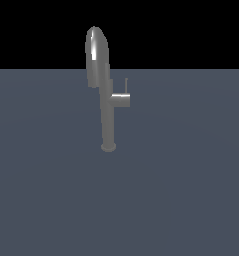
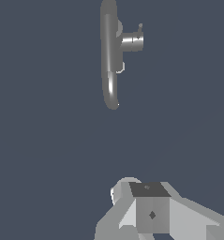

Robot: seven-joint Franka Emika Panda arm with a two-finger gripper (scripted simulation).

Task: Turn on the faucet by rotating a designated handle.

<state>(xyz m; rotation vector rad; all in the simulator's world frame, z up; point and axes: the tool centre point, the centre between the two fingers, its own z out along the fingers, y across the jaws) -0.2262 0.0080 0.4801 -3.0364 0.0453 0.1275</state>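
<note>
One upright faucet (image 1: 106, 107), handle (image 1: 126, 85) untouched, well apart from the tool (image 2: 151, 211).

One faucet (image 1: 106, 100); one handle (image 1: 126, 85); one gripper (image 2: 151, 211)

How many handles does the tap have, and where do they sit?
1. The handle is a thin rod standing up from the end of a short side cylinder, on the exterior view's right of the tap. Another could hide behind the stem.

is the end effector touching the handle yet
No, in the wrist view the end effector sits well apart from the handle, with bare floor between them.
</note>
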